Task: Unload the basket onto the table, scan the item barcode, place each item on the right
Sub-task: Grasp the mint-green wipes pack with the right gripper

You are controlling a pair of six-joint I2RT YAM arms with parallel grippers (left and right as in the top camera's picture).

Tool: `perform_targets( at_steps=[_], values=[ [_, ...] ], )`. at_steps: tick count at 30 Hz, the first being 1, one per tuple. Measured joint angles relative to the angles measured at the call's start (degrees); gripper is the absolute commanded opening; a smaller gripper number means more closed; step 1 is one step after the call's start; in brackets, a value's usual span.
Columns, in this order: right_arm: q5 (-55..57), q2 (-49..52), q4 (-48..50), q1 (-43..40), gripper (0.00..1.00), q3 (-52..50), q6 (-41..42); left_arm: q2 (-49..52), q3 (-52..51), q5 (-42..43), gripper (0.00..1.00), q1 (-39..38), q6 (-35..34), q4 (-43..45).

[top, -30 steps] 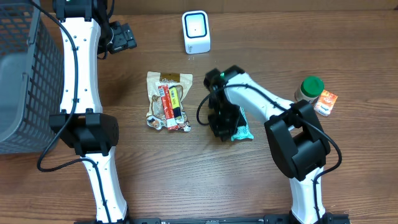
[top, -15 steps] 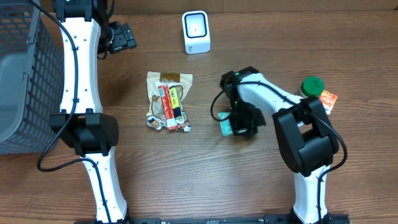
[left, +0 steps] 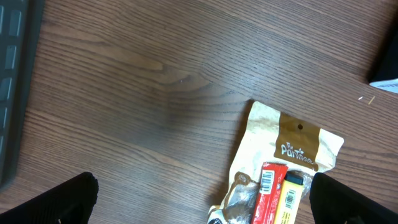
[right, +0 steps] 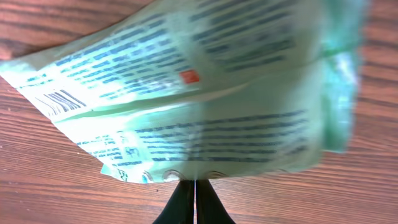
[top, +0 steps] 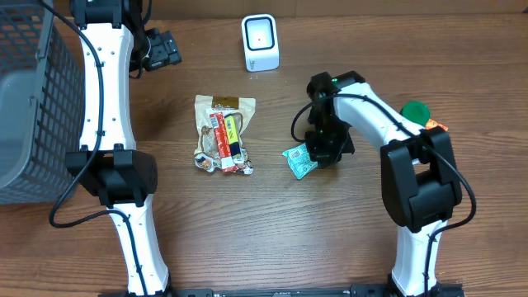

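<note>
My right gripper [top: 320, 153] is shut on the edge of a teal printed packet [top: 299, 160], which sticks out to its left just above the table. In the right wrist view the packet [right: 205, 93] fills about half the frame. Its barcode [right: 62, 99] is at the left, and the gripper [right: 194, 200] pinches the packet's lower seam. The white scanner [top: 261, 42] stands at the back centre, apart from the packet. My left gripper [top: 162, 49] is open at the back left; in its own view the gripper [left: 208, 202] holds nothing.
A beige snack bag [top: 223, 132] with red and yellow bars lies left of the packet, and this snack bag [left: 283, 158] also shows under the left wrist. A grey mesh basket [top: 25, 99] stands at far left. A green-lidded jar [top: 414, 112] and an orange box [top: 436, 127] are at right.
The right arm has shifted right and toward the back while turning its wrist. The packet has swung from the gripper's right side to its left. The left arm has not moved.
</note>
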Motion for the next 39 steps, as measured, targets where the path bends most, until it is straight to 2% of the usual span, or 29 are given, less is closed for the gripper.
perform_targets(
  at_steps=[8, 12, 19, 21, 22, 23, 25, 26, 33, 39],
  values=[
    [-1.4, -0.1, 2.5, -0.4, 0.04, 0.0, -0.3, 0.0, 0.0, 0.0, 1.0, 0.0, 0.0, 0.0],
    [-3.5, -0.2, 3.9, -0.6, 0.11, 1.3, -0.4, 0.0, 0.0, 0.0, 1.0, 0.0, 0.0, 0.0],
    [-4.7, -1.1, 1.8, -2.7, 0.13, 3.4, -0.5, 0.0, 0.0, 0.0, 1.0, 0.0, 0.0, 0.0],
    [-4.2, -1.2, 2.7, -3.1, 0.25, 3.4, -0.3, 0.0, 0.0, 0.0, 1.0, 0.0, 0.0, 0.0],
    [-4.0, -1.2, 3.7, -3.4, 0.37, 3.4, -0.3, 0.0, 0.0, 0.0, 1.0, 0.0, 0.0, 0.0],
    [-3.7, -1.2, 4.8, -3.6, 0.45, 3.4, -0.1, 0.0, 0.0, 0.0, 1.0, 0.0, 0.0, 0.0],
    [-3.7, -1.2, 7.7, -4.5, 0.57, 3.4, -0.2, 0.0, 0.0, 0.0, 1.0, 0.0, 0.0, 0.0],
    [-3.7, -1.2, 8.9, -5.1, 0.6, 3.4, 0.0, 0.0, 0.0, 0.0, 1.0, 0.0, 0.0, 0.0],
    [-5.0, -1.2, 10.1, -11.0, 0.62, 3.4, -1.1, 0.0, 0.0, 0.0, 1.0, 0.0, 0.0, 0.0],
    [-6.3, -1.2, 10.3, -10.9, 0.6, 3.3, -2.6, 0.0, 0.0, 0.0, 1.0, 0.0, 0.0, 0.0]
  ],
)
